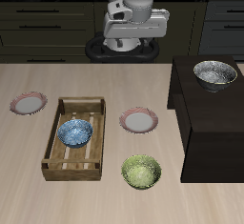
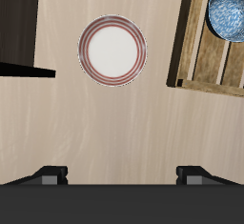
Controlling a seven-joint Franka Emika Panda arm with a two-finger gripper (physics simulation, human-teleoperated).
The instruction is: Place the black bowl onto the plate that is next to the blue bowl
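The black bowl (image 1: 215, 73) stands on top of a tall black box (image 1: 205, 123), beside the far end of the table. The blue bowl (image 1: 74, 132) lies in a wooden tray (image 1: 57, 123). The plate (image 1: 139, 121) with the pink-red rim lies on the table just beside that tray. My gripper (image 1: 134, 45) hangs high above the back of the table, open and empty, well away from the black bowl. In the wrist view the plate (image 2: 112, 50), the blue bowl (image 2: 229, 9) and the tray (image 2: 200, 56) show below my open gripper (image 2: 122, 175).
A second, alike plate (image 1: 29, 102) lies on the far side of the tray from the first. A yellow-green bowl (image 1: 141, 171) sits near the table's front edge. The black box also shows in the wrist view (image 2: 17, 28).
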